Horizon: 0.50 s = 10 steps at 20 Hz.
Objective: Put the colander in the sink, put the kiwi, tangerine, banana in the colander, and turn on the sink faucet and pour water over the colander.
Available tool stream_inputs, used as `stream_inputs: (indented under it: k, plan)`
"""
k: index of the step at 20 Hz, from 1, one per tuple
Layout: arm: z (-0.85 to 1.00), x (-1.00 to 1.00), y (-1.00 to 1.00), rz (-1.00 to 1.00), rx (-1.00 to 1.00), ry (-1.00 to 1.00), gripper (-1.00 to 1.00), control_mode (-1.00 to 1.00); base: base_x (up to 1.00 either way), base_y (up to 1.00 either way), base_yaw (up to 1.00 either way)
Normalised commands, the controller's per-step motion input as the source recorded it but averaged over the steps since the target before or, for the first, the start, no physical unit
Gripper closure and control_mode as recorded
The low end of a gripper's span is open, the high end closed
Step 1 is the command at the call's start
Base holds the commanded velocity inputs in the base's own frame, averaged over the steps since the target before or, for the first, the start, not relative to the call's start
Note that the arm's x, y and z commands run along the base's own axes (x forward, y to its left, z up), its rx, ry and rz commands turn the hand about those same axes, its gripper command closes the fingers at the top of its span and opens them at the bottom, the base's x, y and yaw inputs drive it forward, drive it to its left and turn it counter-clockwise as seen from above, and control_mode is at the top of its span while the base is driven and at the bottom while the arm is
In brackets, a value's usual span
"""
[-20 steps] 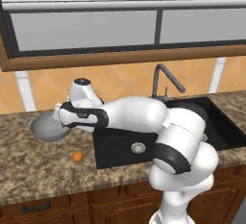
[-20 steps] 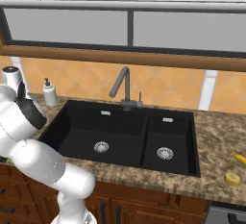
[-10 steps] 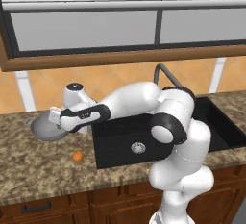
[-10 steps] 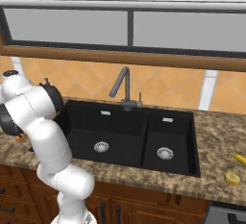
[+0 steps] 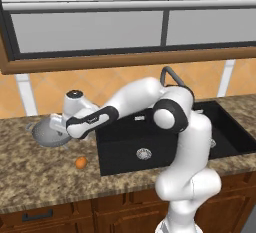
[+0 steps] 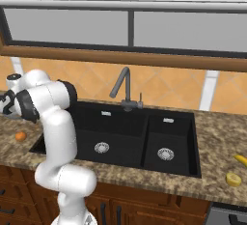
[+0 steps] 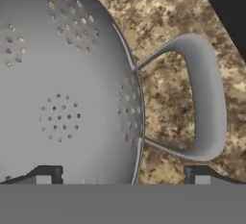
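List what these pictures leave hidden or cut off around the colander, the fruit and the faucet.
- Colander: left base view, right side behind the arm; hand view, cropped at the edges.
- Pincer: hand view, fingertips barely visible at the bottom.
- Faucet: left base view, base behind the arm.
- Banana: right base view, cut by the edge.

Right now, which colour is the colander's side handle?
Plain grey metal, like the colander bowl; its handle shows best in the hand view.

The colander (image 7: 62, 88) is sitting right under the open fingers (image 7: 199, 175), and its rim is lying between them.
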Motion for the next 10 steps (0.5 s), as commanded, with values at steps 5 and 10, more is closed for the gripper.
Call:
stream_inputs:
  k: [5,10]
  plan:
    - [-0.22,0.30,0.13,0.00,0.00,0.00,-1.00,-1.00,0.00,0.00,0.00]
    - [-0.21,0.11,0.03,0.00,0.00,0.00,1.00,-1.00,0.00,0.00,0.00]
